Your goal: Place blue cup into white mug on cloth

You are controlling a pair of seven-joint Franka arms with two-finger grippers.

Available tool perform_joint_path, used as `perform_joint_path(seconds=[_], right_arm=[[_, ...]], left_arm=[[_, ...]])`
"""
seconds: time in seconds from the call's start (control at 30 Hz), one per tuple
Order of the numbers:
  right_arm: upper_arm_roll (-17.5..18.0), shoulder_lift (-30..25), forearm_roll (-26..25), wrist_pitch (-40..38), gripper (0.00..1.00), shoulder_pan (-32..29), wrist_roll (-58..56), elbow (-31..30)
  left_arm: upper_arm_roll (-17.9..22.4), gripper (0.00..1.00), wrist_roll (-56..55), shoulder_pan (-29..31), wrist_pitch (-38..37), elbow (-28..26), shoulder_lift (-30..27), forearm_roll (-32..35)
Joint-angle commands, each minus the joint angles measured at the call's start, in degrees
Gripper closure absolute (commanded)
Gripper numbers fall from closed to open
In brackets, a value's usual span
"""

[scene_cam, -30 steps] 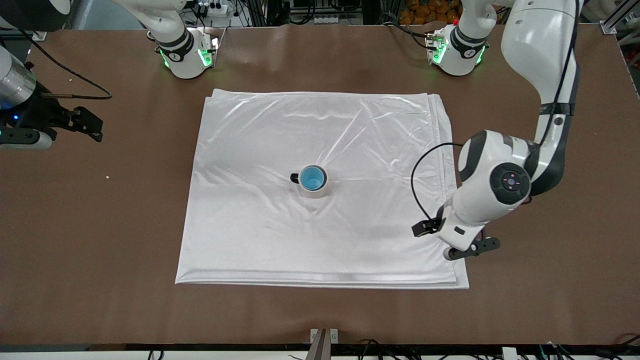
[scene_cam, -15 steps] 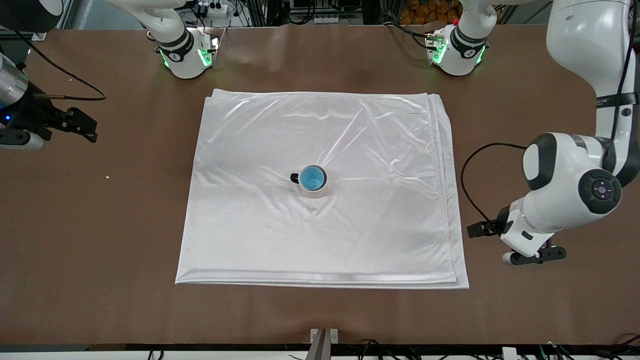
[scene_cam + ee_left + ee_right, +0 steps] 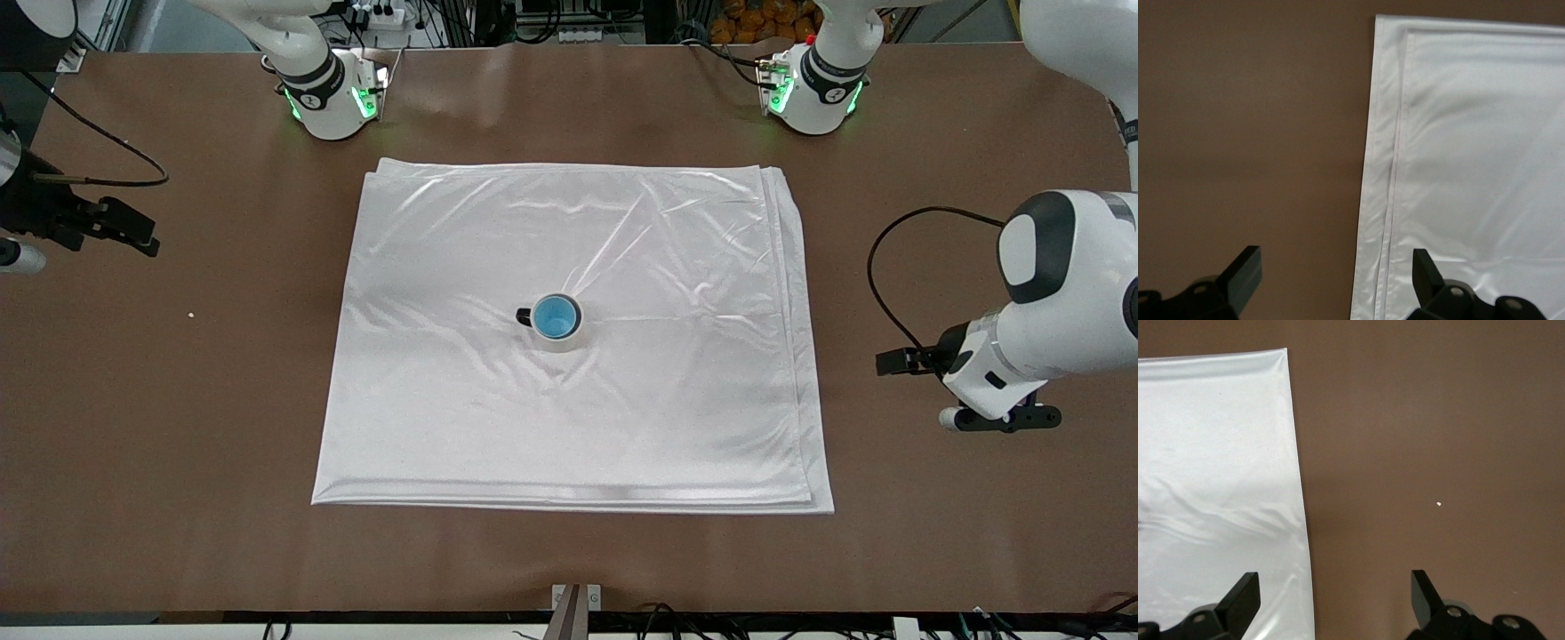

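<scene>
The blue cup [image 3: 553,316] sits upright inside the white mug [image 3: 569,339], whose black handle points toward the right arm's end. The mug stands near the middle of the white cloth [image 3: 622,418]. My left gripper [image 3: 900,362] is open and empty over bare table just off the cloth's edge at the left arm's end. The left wrist view shows its open fingers [image 3: 1335,270] and that cloth edge [image 3: 1485,133]. My right gripper [image 3: 133,233] is open and empty over bare table at the right arm's end. The right wrist view [image 3: 1335,590] shows a cloth edge [image 3: 1211,453].
The brown table [image 3: 933,551] surrounds the cloth. A small white crumb [image 3: 190,314] lies on the table at the right arm's end, also in the right wrist view [image 3: 1439,504]. The arm bases [image 3: 333,98] [image 3: 813,89] stand along the table's farthest edge.
The left arm has swung off the cloth's corner toward its own end of the table. The right gripper has drawn back a little toward its end. The cup and mug have not moved.
</scene>
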Motion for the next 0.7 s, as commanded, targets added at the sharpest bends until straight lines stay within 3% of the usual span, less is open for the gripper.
perform_joint_path(seconds=[0.0,0.17,0.67], right_arm=[[-0.8,0.0,1.2,0.3,0.00,-0.5,-1.2,-0.2],[-0.9,0.0,0.3,0.6,0.00,-0.8,-2.6,-0.1],[-0.5,0.2,-1.2,1.3,0.00,0.3,-1.9,0.3]], left_arm=[[-0.4,0.00,-0.8,0.1,0.3,-9.3,-8.6,0.4],[-0.5,0.00,0.4,0.1,0.2,-12.1,-12.9,0.4],[-0.8,0.00,0.4,0.4,-3.8,-12.1,-19.4,0.4]])
